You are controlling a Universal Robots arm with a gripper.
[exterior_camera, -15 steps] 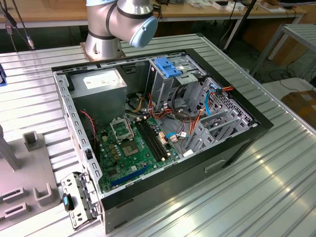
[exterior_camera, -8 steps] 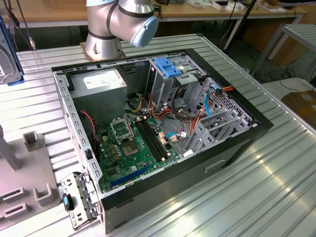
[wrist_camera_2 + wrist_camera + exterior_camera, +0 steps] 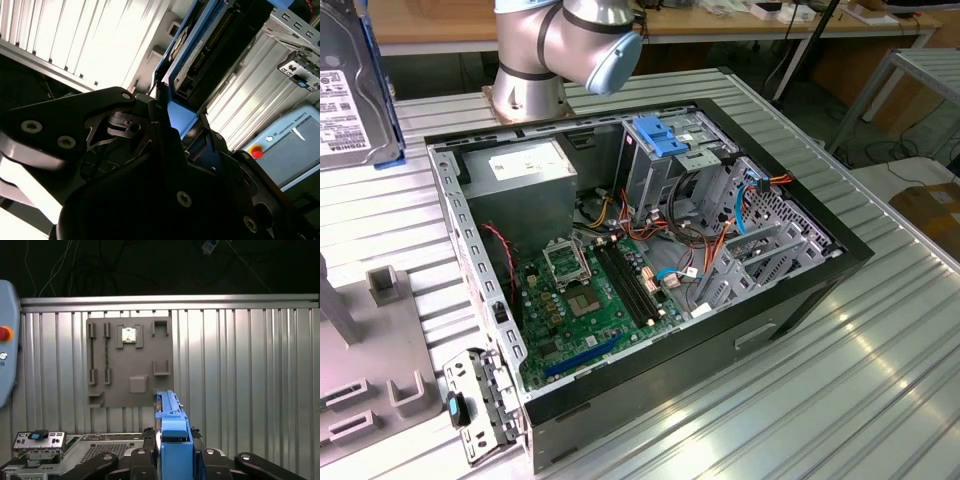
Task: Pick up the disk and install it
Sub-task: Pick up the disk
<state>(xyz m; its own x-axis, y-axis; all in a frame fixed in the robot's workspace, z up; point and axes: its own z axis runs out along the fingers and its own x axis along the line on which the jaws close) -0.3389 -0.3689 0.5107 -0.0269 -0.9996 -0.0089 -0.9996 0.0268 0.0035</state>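
In first wrist view | one disk [image 3: 173,445] | in one gripper [image 3: 171,434]

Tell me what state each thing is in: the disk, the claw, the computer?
Disk: held on edge in the gripper, not yet in the case.
Gripper: shut on the disk.
Case: lying on its side, side panel off, insides exposed.
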